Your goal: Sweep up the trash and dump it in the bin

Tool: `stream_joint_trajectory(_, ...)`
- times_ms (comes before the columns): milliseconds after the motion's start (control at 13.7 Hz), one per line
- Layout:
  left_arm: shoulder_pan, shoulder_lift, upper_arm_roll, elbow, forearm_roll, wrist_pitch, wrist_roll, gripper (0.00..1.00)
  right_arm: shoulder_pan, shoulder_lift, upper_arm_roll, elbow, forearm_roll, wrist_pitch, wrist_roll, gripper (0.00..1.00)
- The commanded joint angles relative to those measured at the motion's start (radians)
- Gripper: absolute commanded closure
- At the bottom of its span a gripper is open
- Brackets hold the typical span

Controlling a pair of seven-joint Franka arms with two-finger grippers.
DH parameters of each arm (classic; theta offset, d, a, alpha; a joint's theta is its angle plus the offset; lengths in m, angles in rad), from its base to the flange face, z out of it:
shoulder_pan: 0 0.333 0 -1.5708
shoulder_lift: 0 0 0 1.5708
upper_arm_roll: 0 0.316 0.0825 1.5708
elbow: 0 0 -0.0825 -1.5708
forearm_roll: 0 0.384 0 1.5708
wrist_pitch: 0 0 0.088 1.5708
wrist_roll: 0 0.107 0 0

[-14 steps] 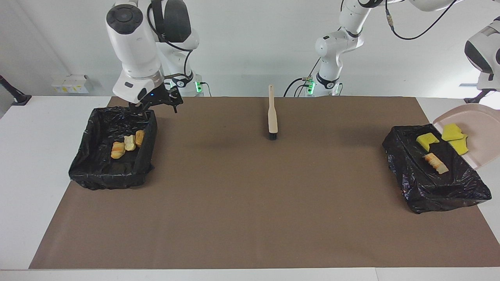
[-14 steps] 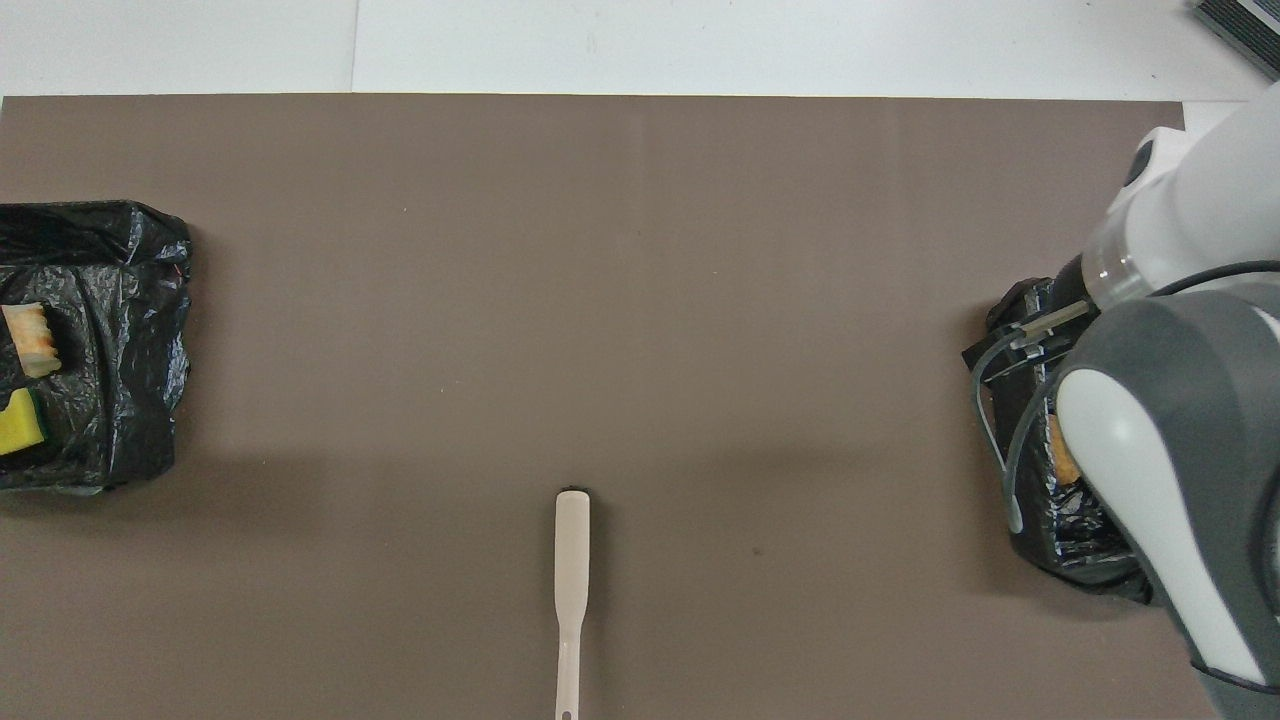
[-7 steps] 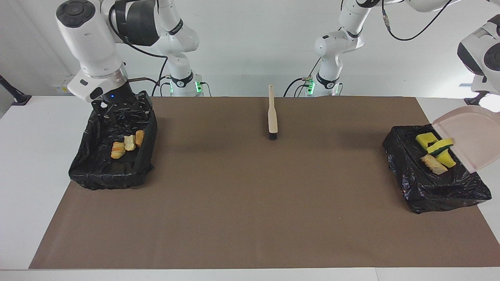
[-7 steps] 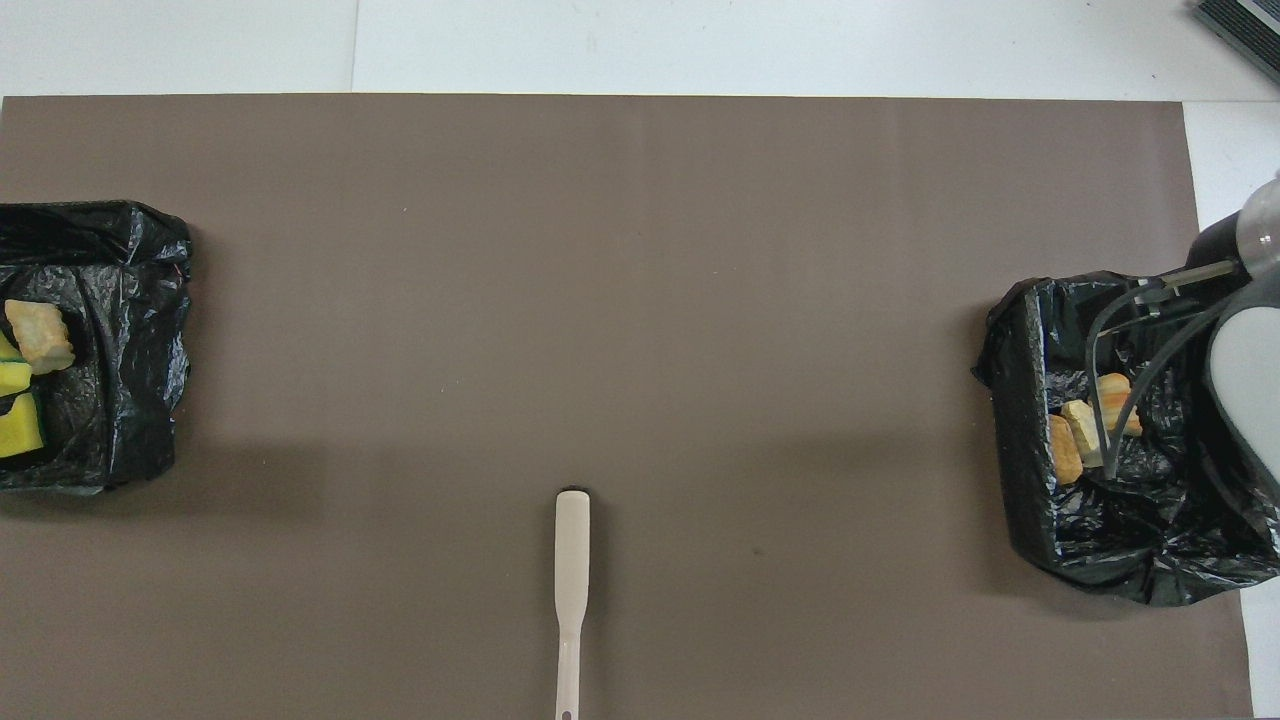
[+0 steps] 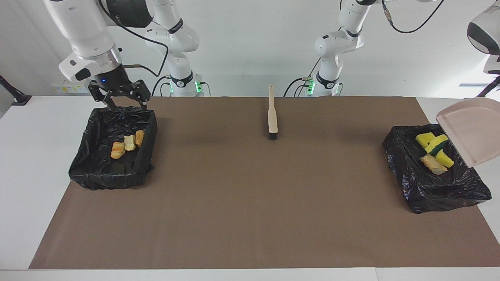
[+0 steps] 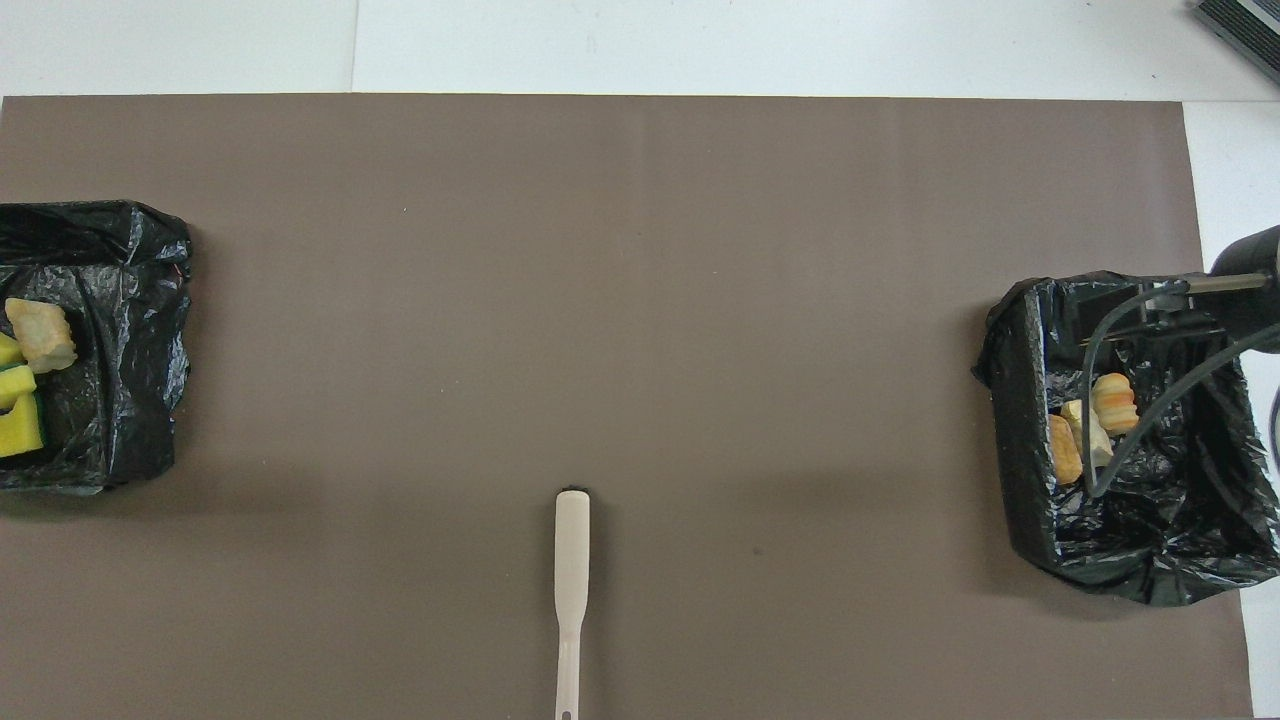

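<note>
A white desk (image 5: pixel 23 164) covered by a brown mat (image 5: pixel 250 203) is seen, with a black-lined bin at each end. In the bin at the right arm's end (image 5: pixel 113 156), three golden-brown bread-like scraps (image 5: pixel 127 144) are clustered. Above that bin's half farther from the robots, the right gripper (image 5: pixel 124 103) is hung in the air, its fingers spread wide apart and nothing held. In the bin at the left arm's end (image 5: pixel 433 183), yellow sponge chunks with green backing (image 5: pixel 435 146) are piled beside one pale bread-like scrap (image 5: pixel 433 164). A pink dustpan (image 5: pixel 466 130) is tilted over that bin's outer rim. The left gripper itself is out of sight past the frame edge; its fingers are taken to be closed. A cream-handled brush (image 5: pixel 272 115) is laid on the mat between the arm bases, bristles pointing away from the robots.
</note>
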Motion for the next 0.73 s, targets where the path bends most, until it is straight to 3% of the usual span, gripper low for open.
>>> stream_joint_trajectory(0,-0.014,-0.006,0.009,0.017,-0.089,-0.002,0.017,1.0,-0.023,-0.018,-0.005,-0.039,0.007,0.042,-0.073,0.0)
stream_joint_trajectory(146,-0.011,-0.053,0.018,0.014,-0.268,-0.02,-0.005,1.0,-0.042,-0.015,-0.005,-0.04,0.01,0.039,-0.072,0.0)
stream_joint_trajectory(658,-0.1,-0.118,-0.103,-0.002,-0.408,-0.389,-0.484,1.0,-0.039,-0.019,-0.01,-0.048,0.013,0.039,-0.071,0.0)
